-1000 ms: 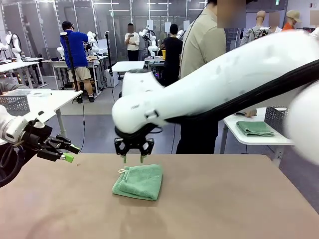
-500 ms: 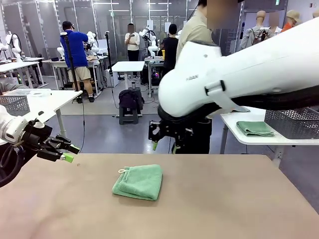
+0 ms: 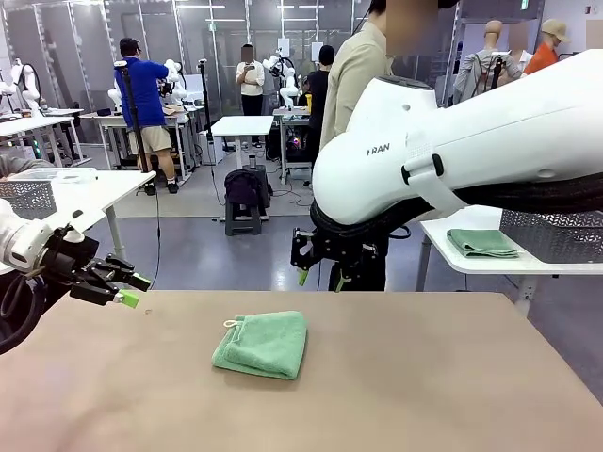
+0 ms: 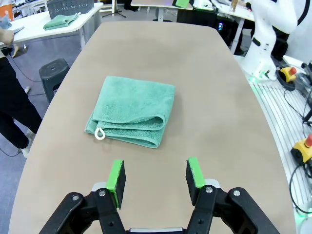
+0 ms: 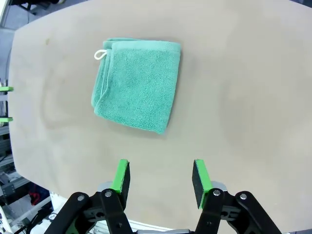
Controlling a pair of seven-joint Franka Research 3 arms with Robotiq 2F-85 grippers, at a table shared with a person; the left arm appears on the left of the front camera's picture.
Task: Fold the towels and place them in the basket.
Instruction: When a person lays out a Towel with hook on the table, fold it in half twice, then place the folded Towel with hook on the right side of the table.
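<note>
While the sea-green towel (image 3: 262, 345) lies folded in the middle of the counter (image 3: 424, 377), left hand (image 3: 134, 290) and right hand (image 3: 319, 279) hang clear, open and empty, so folding looks done and next one must pinch every layer to lift it.

**Bright, even light; frames sharp**

Flat indoor light from overhead, no hard contrast. Desk (image 3: 424, 377) is matte and free of glare. The green towel (image 3: 264, 344) casts only a thin soft shadow at its edge. White shell of the right arm (image 3: 471, 141) carries a mild sheen. Wrist views are wide-angle, so the desk edges bow. The far hall stays fairly crisp, with no motion blur.
</note>
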